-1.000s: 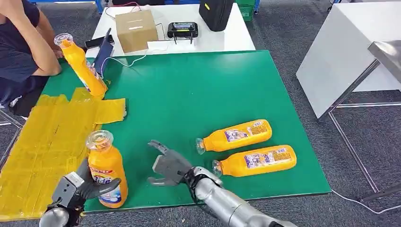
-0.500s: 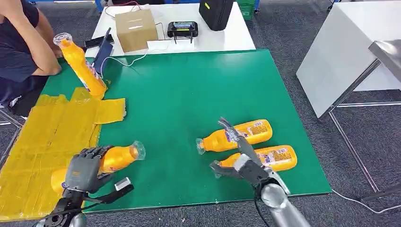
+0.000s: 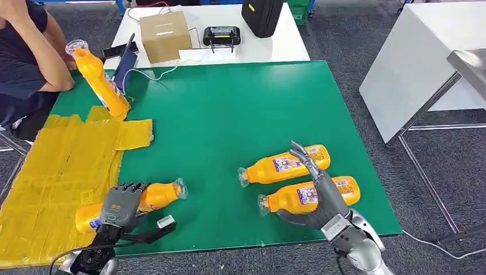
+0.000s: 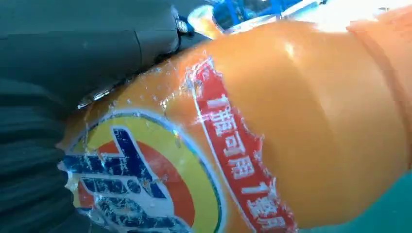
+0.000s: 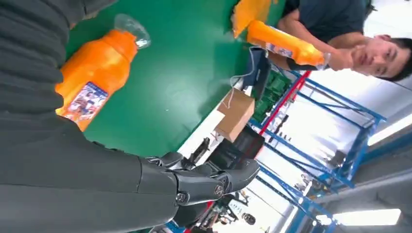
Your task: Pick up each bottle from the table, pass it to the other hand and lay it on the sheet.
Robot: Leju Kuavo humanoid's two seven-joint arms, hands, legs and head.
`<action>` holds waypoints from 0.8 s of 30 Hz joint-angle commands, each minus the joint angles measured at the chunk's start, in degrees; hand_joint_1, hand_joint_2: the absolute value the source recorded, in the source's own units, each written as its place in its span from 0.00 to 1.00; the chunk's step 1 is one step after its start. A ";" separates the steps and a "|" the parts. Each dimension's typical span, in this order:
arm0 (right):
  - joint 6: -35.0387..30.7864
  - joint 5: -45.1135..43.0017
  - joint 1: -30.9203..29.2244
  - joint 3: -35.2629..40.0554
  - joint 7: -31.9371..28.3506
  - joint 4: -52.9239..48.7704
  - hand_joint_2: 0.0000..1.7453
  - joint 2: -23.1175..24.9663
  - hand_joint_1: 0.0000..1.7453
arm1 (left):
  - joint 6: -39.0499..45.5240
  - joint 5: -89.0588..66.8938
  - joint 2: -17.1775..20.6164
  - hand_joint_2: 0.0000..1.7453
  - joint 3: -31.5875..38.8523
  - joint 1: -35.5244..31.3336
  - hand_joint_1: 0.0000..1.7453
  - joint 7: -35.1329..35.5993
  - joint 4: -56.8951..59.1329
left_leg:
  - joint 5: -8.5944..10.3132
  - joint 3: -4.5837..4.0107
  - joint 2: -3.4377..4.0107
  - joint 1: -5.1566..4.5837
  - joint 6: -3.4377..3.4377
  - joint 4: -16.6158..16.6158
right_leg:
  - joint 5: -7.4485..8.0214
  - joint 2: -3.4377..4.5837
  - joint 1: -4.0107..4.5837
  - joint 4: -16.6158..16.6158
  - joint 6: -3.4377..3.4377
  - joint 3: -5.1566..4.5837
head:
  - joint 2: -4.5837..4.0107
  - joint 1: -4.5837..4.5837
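At lower left of the head view, an orange bottle lying across the yellow sheet edge is gripped by the left hand. Right hand, fingers spread and empty, hovers over the nearer lying bottle. Smooth, rigid plastic is judged slippery; mid-body is best grasped. The label's print is revealed by the left wrist view.

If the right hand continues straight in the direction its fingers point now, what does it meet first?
The right hand, open, already lies over the nearer lying bottle. Its fingers point up and away toward the farther lying bottle, but the hand's height is unclear, so whether it would meet that bottle or pass over it can't be told.
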 commanded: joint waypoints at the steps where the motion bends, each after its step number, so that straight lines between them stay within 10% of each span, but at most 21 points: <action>1: 1.13 0.57 0.05 -1.30 0.14 0.17 1.00 -1.53 0.00 | -3.78 -0.06 1.24 1.00 -3.85 -5.06 0.00 -0.21 13.41 | 0.00 0.20 -0.21 0.01 -0.04 -0.08 | -0.04 0.13 -0.03 -0.05 -0.07 0.23 | 0.00 -0.04; 24: 1.04 3.59 6.30 -5.12 1.35 -0.88 1.00 -4.08 0.00 | -2.60 -0.06 4.20 1.00 -4.51 -6.57 0.00 7.31 13.99 | 0.13 0.97 -0.26 0.09 -0.02 -0.11 | 0.05 0.23 0.01 -0.04 -0.09 0.99 | 0.00 -0.02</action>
